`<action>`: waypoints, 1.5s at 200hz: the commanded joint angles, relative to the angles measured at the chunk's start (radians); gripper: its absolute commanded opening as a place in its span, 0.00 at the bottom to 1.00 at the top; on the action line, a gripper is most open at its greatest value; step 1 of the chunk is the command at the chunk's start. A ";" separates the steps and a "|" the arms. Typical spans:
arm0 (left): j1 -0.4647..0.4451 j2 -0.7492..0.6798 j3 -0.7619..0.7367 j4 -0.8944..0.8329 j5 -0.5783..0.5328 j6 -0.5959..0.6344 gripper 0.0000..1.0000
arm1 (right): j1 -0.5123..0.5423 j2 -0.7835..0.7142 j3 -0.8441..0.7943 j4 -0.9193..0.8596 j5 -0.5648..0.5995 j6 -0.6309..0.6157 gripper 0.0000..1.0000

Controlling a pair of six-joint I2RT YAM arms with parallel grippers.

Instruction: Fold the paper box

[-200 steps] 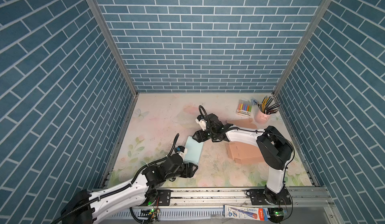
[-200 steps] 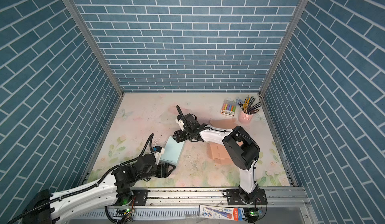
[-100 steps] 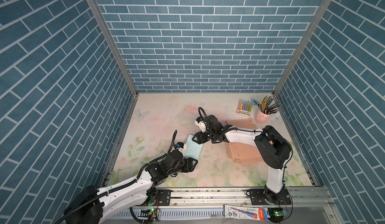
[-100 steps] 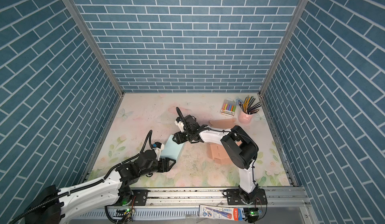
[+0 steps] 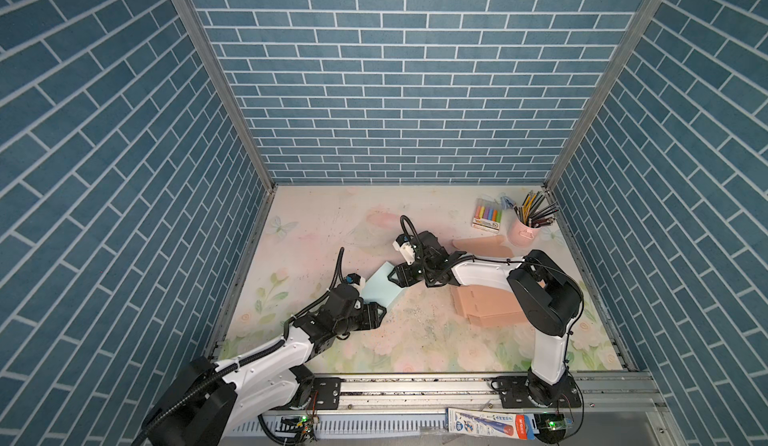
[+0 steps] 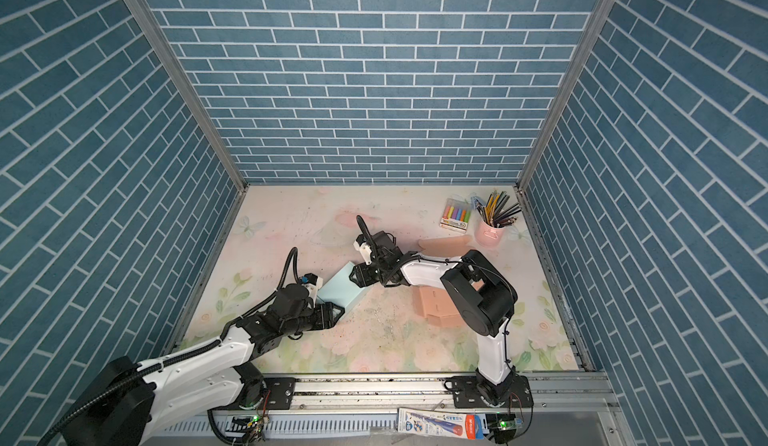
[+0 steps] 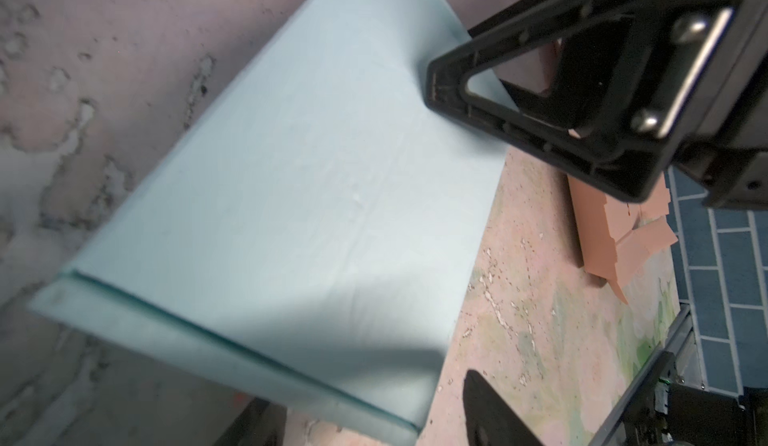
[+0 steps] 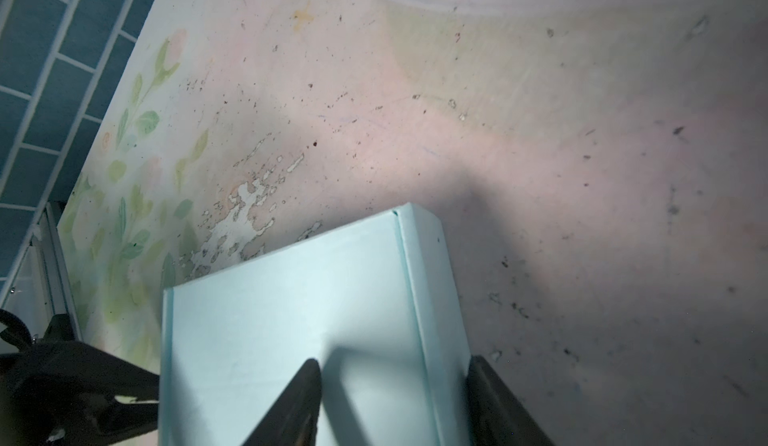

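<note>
The paper box (image 5: pixel 384 289) (image 6: pixel 341 292) is a light-blue closed carton lying askew on the floral mat left of centre. My left gripper (image 5: pixel 375 314) (image 6: pixel 336 313) is at its near end. In the left wrist view its jaws (image 7: pixel 365 406) stand wide apart around the box's (image 7: pixel 311 182) near corner. My right gripper (image 5: pixel 395 278) (image 6: pixel 355 275) is at the far end. In the right wrist view one finger (image 8: pixel 309 375) lies over the box's (image 8: pixel 270 332) top face and the other is against its side wall, with the short edge between them.
A flat pink carton (image 5: pixel 486 305) lies under my right arm, and another pink piece (image 5: pixel 482 243) lies behind it. A marker pack (image 5: pixel 487 215) and a pink cup of pencils (image 5: pixel 525 230) stand at the back right. Brick-patterned walls enclose three sides.
Both grippers have narrowed their jaws. The left one has moved up to the box's near end, the right one has slid down onto its far end, and the box has turned slightly.
</note>
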 commanded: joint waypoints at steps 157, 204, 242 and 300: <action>0.312 0.640 0.491 0.304 0.136 0.206 0.62 | -0.139 0.239 0.313 0.028 -0.177 0.028 0.57; 0.349 0.798 0.659 0.307 0.179 0.226 0.61 | -0.171 0.335 0.434 0.030 -0.202 0.054 0.57; 0.365 0.903 0.773 0.294 0.177 0.240 0.61 | -0.198 0.409 0.527 0.050 -0.227 0.094 0.57; 0.384 1.012 0.924 0.268 0.183 0.249 0.61 | -0.210 0.466 0.610 0.085 -0.205 0.135 0.58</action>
